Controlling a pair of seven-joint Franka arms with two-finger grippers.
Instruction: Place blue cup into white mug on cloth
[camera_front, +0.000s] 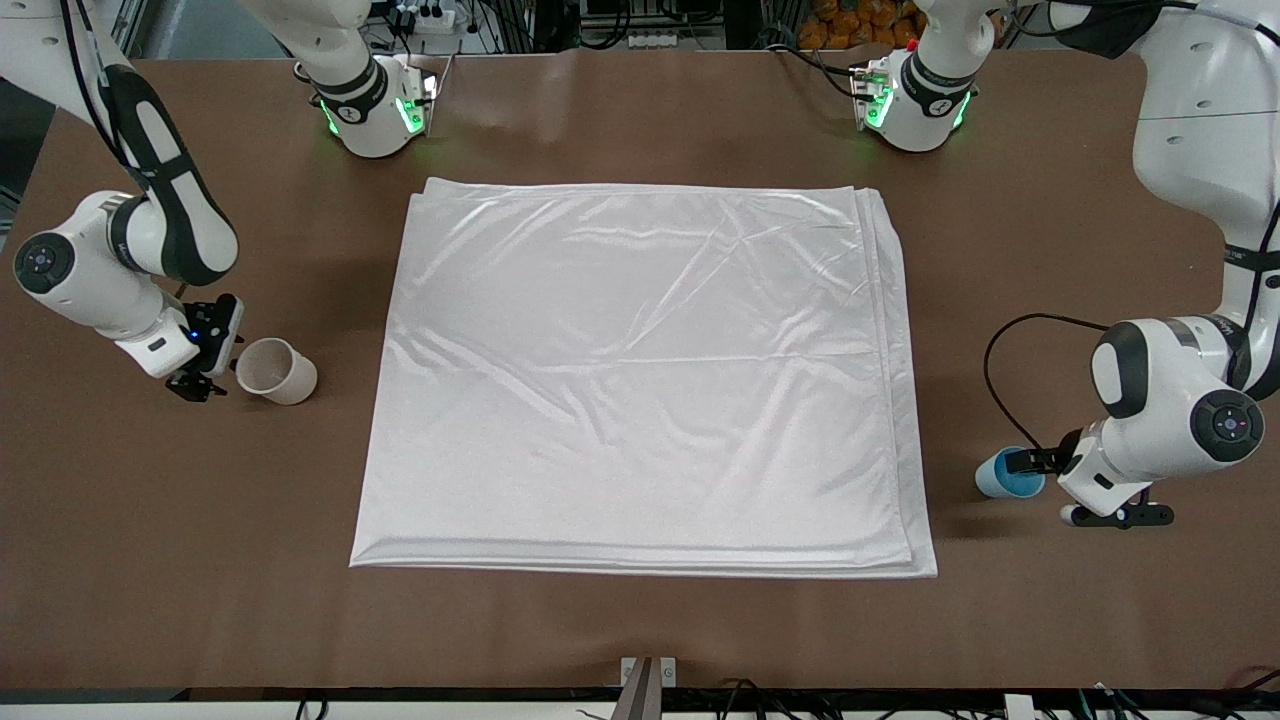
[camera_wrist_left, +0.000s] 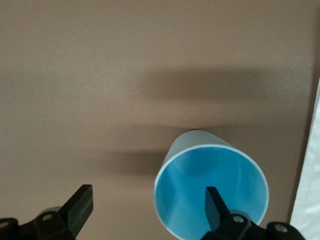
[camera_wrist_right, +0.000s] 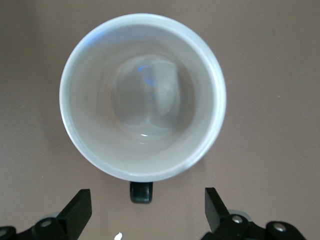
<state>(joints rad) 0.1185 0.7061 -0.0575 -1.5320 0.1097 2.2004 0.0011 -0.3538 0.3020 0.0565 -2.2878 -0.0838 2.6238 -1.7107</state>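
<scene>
The cloth (camera_front: 640, 380) lay flat on the table (camera_front: 640, 630), folded in layers, between the two arms. The white mug (camera_front: 276, 371) stood upright on bare table toward the right arm's end, clear of the cloth. The right gripper (camera_wrist_right: 145, 210) sat low just beside it, fingers spread apart and holding nothing — the mug's dark handle (camera_wrist_right: 141, 192) pointed into the gap between them. The blue cup (camera_front: 1008, 473) stood on bare table toward the left arm's end, near the cloth's edge. The left gripper (camera_wrist_left: 150, 210) was also spread wide — one finger (camera_wrist_left: 216, 206) hung over the cup's mouth, the other outside its wall.
</scene>
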